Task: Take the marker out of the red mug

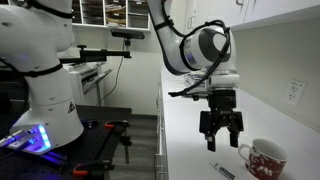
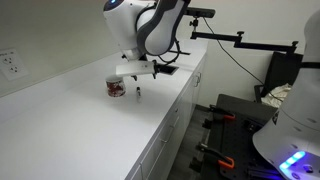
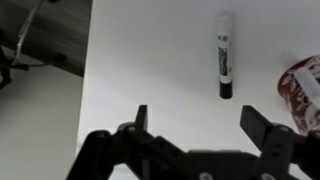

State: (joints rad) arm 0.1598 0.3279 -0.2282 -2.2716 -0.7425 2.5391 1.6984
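Gripper [image 1: 221,143] spread wide, nothing between the fingers [image 3: 141,120]. It hangs over the counter [image 1: 190,150], clear of the surface and pointing down at a tilt. The wrist view shows both fingers apart, with bare white counter between them.

Marker [image 3: 224,55] is out of the mug. It lies flat on the counter and touches neither mug nor gripper. In the wrist view it runs lengthwise away from the fingers, pale body with a dark cap at the near end. In an exterior view the marker [image 1: 222,170] lies on the counter just below the open gripper, near the mug's handle side.

Mug [image 1: 263,158] stands upright on the counter, red with white pattern, beside the marker but apart from it. In the wrist view only its edge [image 3: 303,92] shows at the right border. Can't see inside it. In an exterior view the mug [image 2: 115,87] sits near the wall, under the arm.

Outlet [image 1: 293,92] on the wall behind the mug. The arm's white base [image 1: 45,70] stands on the floor side.
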